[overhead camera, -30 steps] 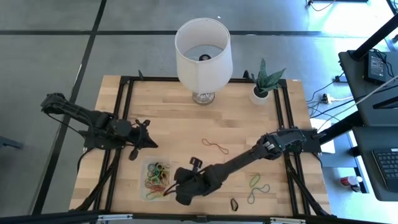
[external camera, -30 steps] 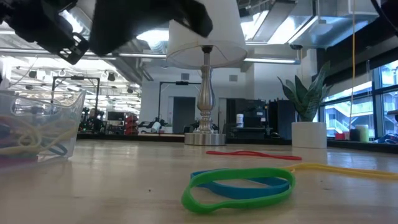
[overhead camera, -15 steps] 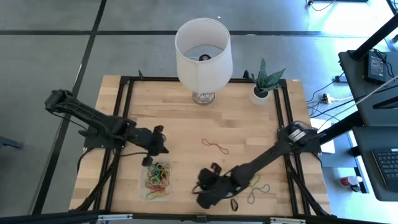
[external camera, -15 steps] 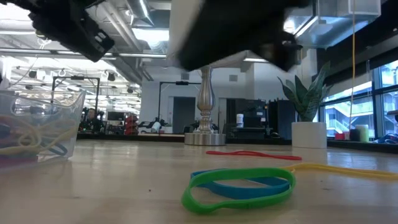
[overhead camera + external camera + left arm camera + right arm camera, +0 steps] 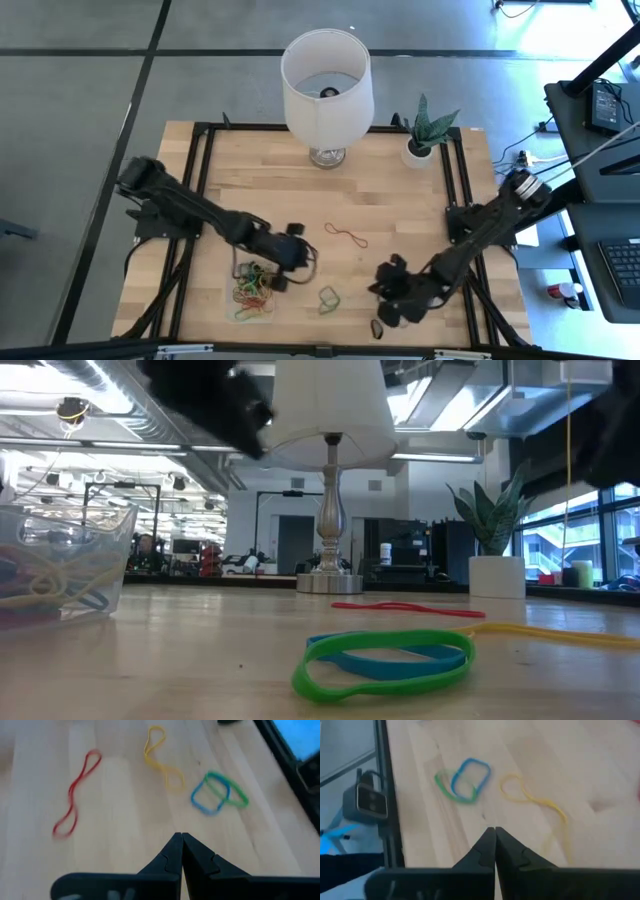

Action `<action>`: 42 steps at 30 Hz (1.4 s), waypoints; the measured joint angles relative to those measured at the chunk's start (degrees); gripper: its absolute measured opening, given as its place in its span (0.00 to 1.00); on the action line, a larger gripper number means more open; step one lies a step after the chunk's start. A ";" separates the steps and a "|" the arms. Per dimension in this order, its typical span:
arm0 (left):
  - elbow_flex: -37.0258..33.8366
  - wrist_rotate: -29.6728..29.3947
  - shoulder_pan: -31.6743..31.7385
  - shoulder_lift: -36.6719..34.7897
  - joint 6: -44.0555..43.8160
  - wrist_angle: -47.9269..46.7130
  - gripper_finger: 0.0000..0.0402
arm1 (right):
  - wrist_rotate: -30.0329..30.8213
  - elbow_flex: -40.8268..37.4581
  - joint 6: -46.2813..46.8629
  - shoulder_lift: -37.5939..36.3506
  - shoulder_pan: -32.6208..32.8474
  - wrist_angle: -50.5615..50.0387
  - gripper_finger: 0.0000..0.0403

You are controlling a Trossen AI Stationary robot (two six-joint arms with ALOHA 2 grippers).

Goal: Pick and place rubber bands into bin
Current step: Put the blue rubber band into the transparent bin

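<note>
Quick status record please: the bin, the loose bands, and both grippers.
bin: clear tray, front-left of the table, holds a tangle of coloured bands
loose bands: red band mid-table; yellow band; green and blue pair; black band near the front edge
left gripper: shut, empty, by the bin's right side
right gripper: shut, empty, over the front-right of the table
</note>
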 joint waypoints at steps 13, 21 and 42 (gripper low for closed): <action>21.91 -0.71 -0.56 21.84 -0.23 -1.72 0.20 | -0.07 -14.85 -0.75 -13.09 5.34 3.19 0.01; 24.18 -0.11 -0.98 29.42 -1.51 -1.11 0.32 | -0.17 -17.96 -1.02 -15.06 8.38 5.98 0.01; 24.34 -4.03 -3.17 33.97 0.25 -5.81 0.02 | -0.04 -18.36 -1.39 -15.36 10.43 6.11 0.01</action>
